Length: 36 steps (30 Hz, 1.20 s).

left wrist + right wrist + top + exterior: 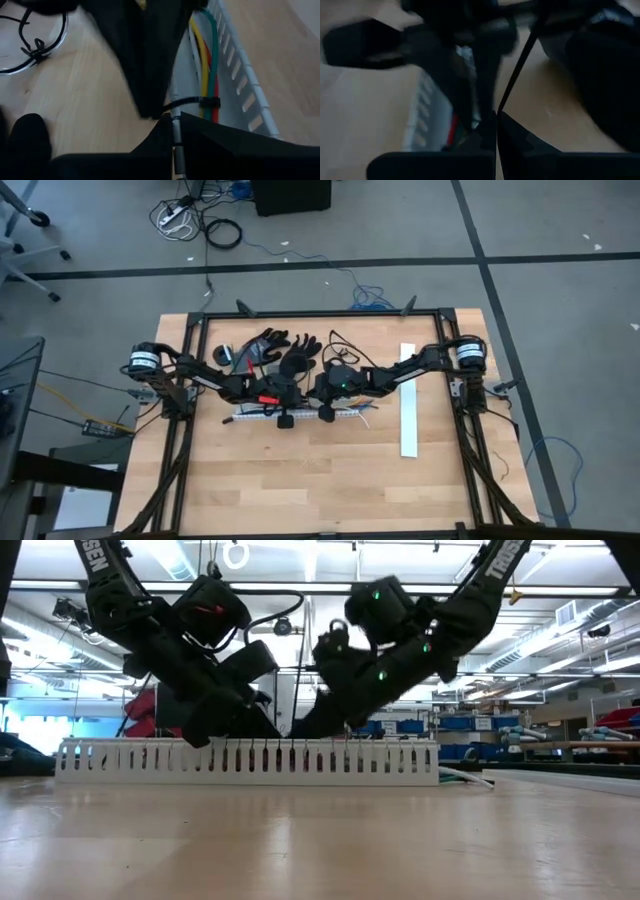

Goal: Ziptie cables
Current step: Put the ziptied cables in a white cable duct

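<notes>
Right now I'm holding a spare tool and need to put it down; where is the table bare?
Bare wood runs along the near edge of the table, in front of the slotted duct. Crowded: the middle, where left gripper and right gripper work at the duct; black gloves behind; a white strip lies right.

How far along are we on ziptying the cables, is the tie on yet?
Done: a black zip tie already loops the cables lying in the white slotted duct. In hand: the left gripper and right gripper are both shut at the duct; the right pinches a thin black strand, seemingly the tie's tail. Left: cinching tight; I cannot tell how snug the loop is.
</notes>
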Each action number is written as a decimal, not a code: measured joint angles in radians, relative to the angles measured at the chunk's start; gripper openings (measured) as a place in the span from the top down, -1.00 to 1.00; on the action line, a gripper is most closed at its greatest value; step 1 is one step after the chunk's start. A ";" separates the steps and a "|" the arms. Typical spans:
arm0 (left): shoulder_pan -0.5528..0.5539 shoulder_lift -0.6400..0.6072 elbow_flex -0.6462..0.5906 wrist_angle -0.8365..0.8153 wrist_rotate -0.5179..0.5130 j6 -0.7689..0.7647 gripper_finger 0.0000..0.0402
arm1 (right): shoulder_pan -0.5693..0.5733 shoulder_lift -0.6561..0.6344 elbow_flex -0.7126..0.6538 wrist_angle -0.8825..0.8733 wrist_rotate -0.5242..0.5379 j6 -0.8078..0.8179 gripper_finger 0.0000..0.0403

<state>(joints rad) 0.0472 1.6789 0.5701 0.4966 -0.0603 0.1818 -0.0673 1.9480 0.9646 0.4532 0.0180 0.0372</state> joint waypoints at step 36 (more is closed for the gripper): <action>-0.004 -0.057 0.114 -0.287 -0.005 -0.007 1.00 | 0.083 -0.012 -0.004 -0.015 0.079 0.041 1.00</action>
<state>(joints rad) 0.0435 1.6222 0.6840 0.2100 -0.0658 0.1748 0.0155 1.9364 0.9604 0.4380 0.0965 0.0784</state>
